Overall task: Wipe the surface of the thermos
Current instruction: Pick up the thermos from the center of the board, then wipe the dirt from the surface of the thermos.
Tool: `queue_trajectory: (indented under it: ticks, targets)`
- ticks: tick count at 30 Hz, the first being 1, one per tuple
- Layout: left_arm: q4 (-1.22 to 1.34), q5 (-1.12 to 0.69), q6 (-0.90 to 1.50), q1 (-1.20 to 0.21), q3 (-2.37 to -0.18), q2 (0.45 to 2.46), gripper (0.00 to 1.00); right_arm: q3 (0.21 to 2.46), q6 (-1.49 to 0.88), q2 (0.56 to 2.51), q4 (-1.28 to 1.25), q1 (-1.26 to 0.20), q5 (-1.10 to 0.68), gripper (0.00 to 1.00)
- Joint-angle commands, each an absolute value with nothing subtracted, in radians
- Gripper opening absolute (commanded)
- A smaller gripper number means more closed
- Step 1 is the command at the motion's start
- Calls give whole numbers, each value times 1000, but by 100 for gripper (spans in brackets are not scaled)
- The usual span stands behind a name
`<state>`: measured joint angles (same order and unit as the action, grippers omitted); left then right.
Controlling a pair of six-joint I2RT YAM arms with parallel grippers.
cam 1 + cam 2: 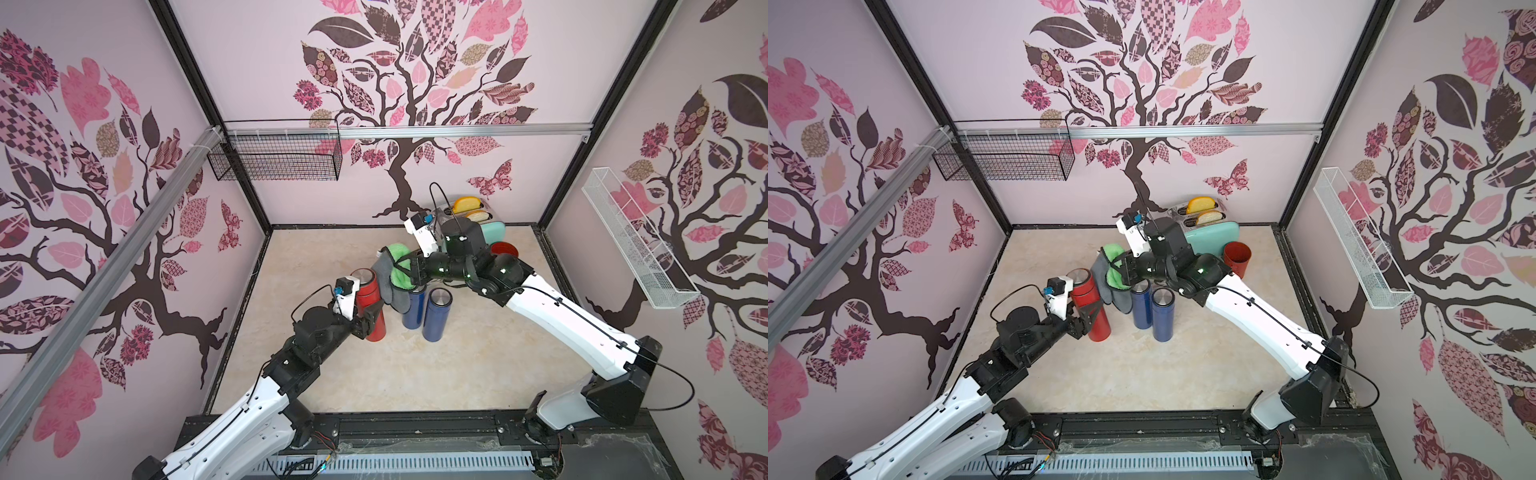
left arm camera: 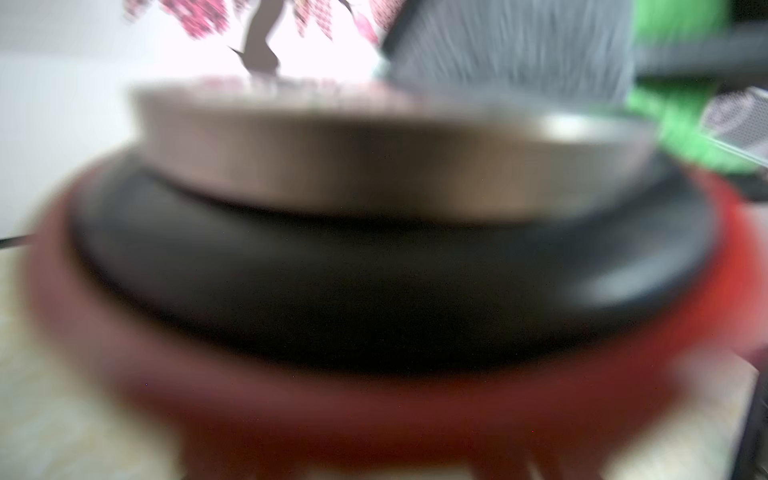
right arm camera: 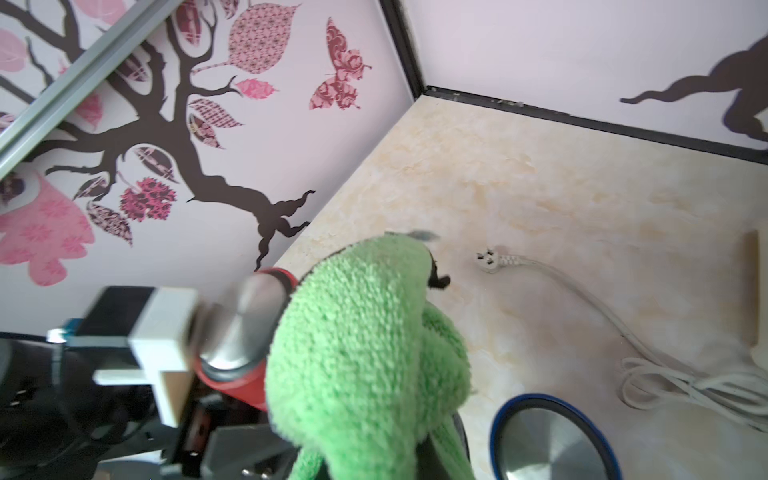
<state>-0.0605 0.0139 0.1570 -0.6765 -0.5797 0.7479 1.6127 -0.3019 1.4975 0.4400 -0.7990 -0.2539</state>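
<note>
Left tool (image 1: 371, 318): pressed onto the red thermos (image 1: 369, 291), one finger on each side of its body near the top.
Right tool (image 1: 409, 268): pinching the cloth (image 1: 392, 274); its fingers are mostly buried in the folds.
Cloth: green on one face and grey on the other. It hangs from the right tool against the upper side of the red thermos.
Red thermos: upright near the middle of the worktop (image 1: 332, 374), with a steel cap. It fills the left wrist view, blurred.
Blue thermoses (image 1: 415, 309): two, upright and close together, just beside the hanging cloth.
Toaster (image 1: 492, 230): at the back wall, with bread in its slots.
Red cup (image 1: 1237, 257): beside the toaster.
</note>
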Motion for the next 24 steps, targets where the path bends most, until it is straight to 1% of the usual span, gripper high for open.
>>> queue_trajectory:
  ticks: [1, 7, 16, 21, 24]
  targets:
    - [-158, -86, 132, -697, -637, 766, 0, 1695, -294, 1499, 456, -822, -245, 0]
    - [-167, -87, 115, -719, -665, 798, 0, 1747, -323, 1524, 471, -853, -306, 0]
    - [-152, -44, 114, -729, -706, 744, 0, 1575, -411, 1482, 359, -859, -365, 0]
    - [-194, -15, 83, -729, -742, 725, 0, 1464, -437, 1367, 360, -860, -347, 0]
    - [-196, -16, 75, -729, -750, 728, 0, 1440, -454, 1327, 366, -861, -360, 0]
